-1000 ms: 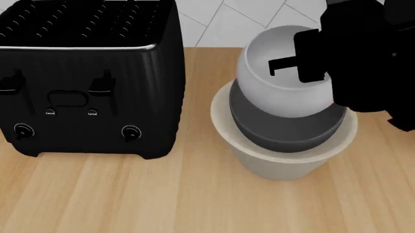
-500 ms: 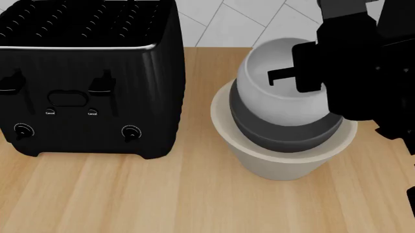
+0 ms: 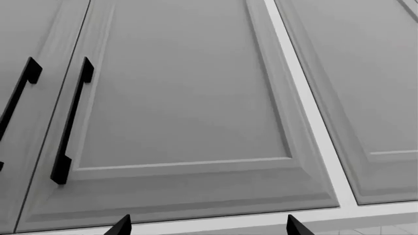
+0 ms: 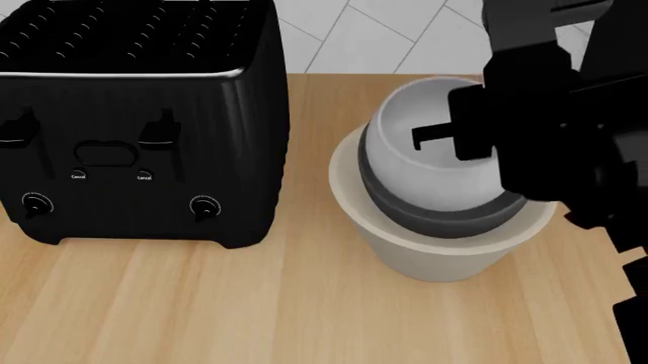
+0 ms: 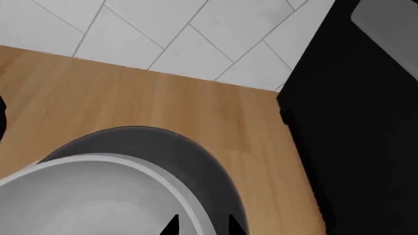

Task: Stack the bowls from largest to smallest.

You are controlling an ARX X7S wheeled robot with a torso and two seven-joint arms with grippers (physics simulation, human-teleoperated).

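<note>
- Bench (image 4: 202, 303): light wood surface, with white tiled wall (image 5: 163, 34) behind it.
- Toaster (image 4: 136, 121): a black ribbed appliance with levers and dials on its front, standing on the bench to the left of the bowl stack and close beside it without touching.
- Right arm: its black body covers the right portion of the stack in the head view.
- Cream bowl (image 4: 435, 246): largest, upright on the bench, tapered sides, forming the base of the stack.
- Dark grey bowl (image 4: 445, 212): medium, seated inside the cream bowl, its rim showing as a band above the cream rim.
- Pale bowl (image 4: 426, 163): smallest and rounded, sitting in the dark grey bowl.
- Right end effector (image 5: 202, 226): two fingertips straddle the rim of the pale bowl, one on either side of the wall, and appear closed on it, though the contact lies at the edge of the wrist view.
- Left end effector (image 3: 207, 226): fingertips spread wide apart with nothing between them, facing grey cabinet doors (image 3: 183, 98) with black handles (image 3: 72, 122).
</note>
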